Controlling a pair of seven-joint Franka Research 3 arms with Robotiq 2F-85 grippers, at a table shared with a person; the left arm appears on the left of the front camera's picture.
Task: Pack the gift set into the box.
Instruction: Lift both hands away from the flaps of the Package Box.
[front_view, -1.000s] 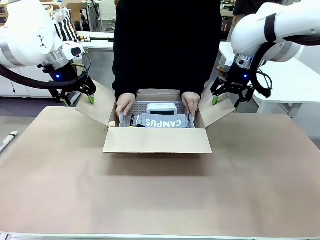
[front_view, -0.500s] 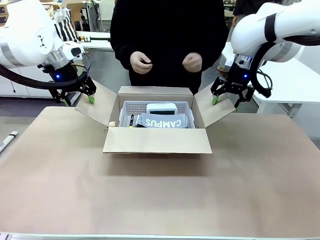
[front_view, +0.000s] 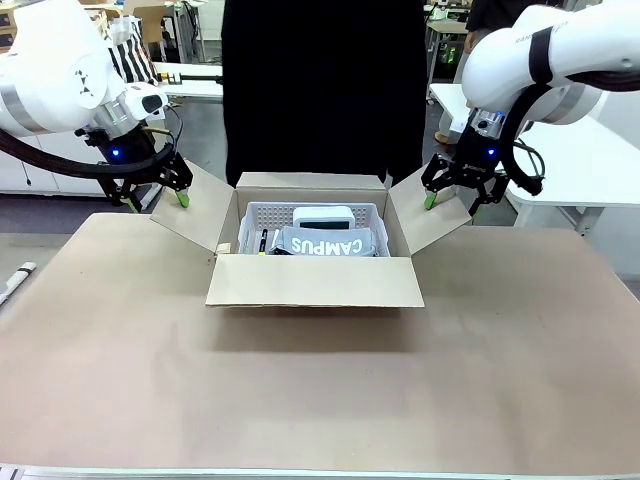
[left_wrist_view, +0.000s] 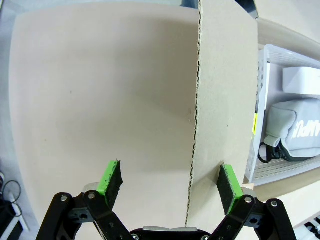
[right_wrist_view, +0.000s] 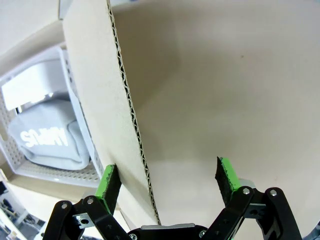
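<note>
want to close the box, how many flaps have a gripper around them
2. The left gripper sits open around the left flap; the right gripper sits open around the right flap.

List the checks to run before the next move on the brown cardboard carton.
1. Grey and white gift set with the CAMPUS band sits inside the brown corrugated cardboard carton, in a white slatted basket: ok.
2. Carton opening free of hands; person stands behind it: ok.
3. Left gripper open, jaws straddling the left side flap edge: ok.
4. Right gripper open, jaws straddling the right side flap edge: ok.
5. Green pads touching either flap: cannot tell.
</note>
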